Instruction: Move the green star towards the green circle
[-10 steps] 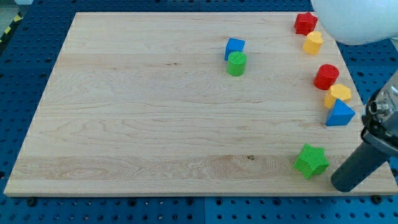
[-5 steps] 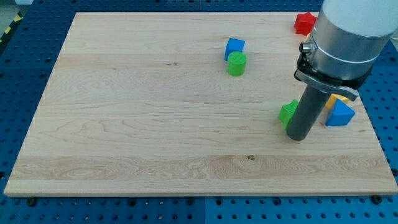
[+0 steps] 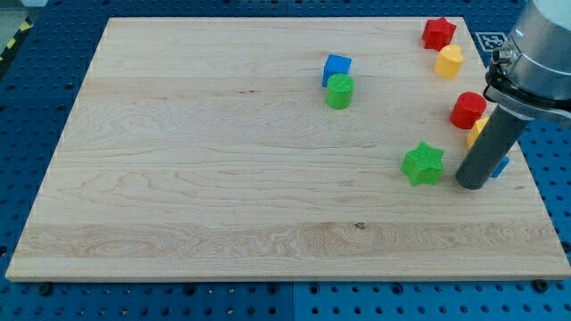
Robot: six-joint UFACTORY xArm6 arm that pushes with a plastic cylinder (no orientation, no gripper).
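The green star (image 3: 422, 164) lies on the wooden board (image 3: 223, 178), right of centre. The green circle (image 3: 339, 91) stands near the view's top centre, touching a blue block (image 3: 336, 67) just above it. My tip (image 3: 472, 184) rests on the board to the right of the green star, a short gap away and not touching it. The rod rises up and to the right out of view.
Along the board's right side are a red star (image 3: 438, 33), a yellow block (image 3: 449, 61), a red block (image 3: 467, 110), and a yellow block (image 3: 475, 131) and blue block (image 3: 500, 166) partly hidden behind the rod. The board's right edge is close to my tip.
The green star was pushed up and left from the board's lower right. My tip then drew back to the star's right, leaving a gap.
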